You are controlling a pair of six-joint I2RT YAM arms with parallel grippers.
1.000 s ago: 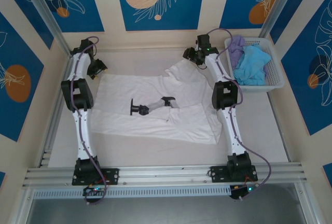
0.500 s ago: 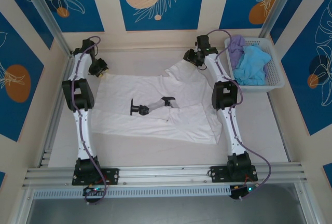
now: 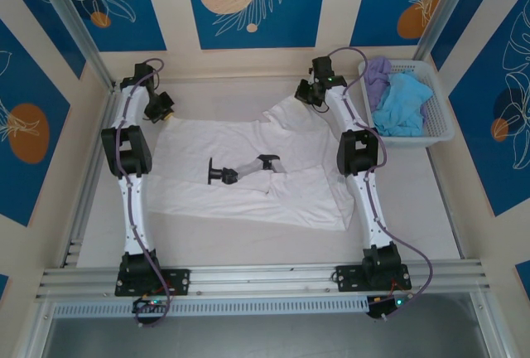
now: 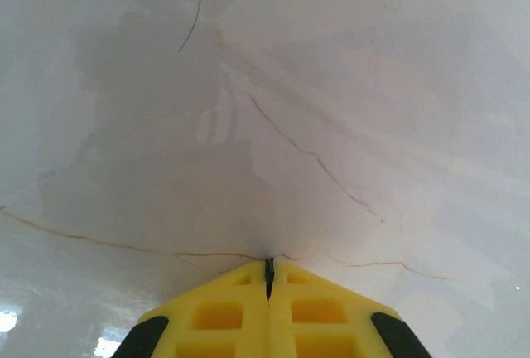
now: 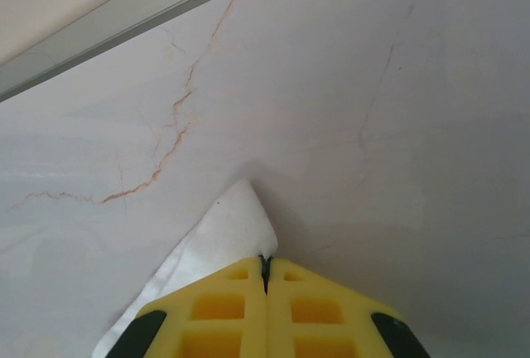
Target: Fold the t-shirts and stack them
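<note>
The large white cloth t-shirt [image 3: 306, 184] lay spread and unfolded on the marble tabletop [image 3: 414, 200]. The right pincer [image 5: 265, 260] was clamped on its far corner. The left pincer [image 4: 267, 263] was closed too, with no cloth showing at its tips. The light blue t-shirt [image 3: 403, 103] and lavender t-shirt [image 3: 378, 72] sat crumpled in the white lattice basket [image 3: 440, 130]. By my judgement, every fold and the stacking remained to be done.

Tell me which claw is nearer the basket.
Right. The right claw is at the white shirt's far right corner, just left of the basket. The left claw is at the shirt's far left corner, with the whole shirt between it and the basket.
</note>
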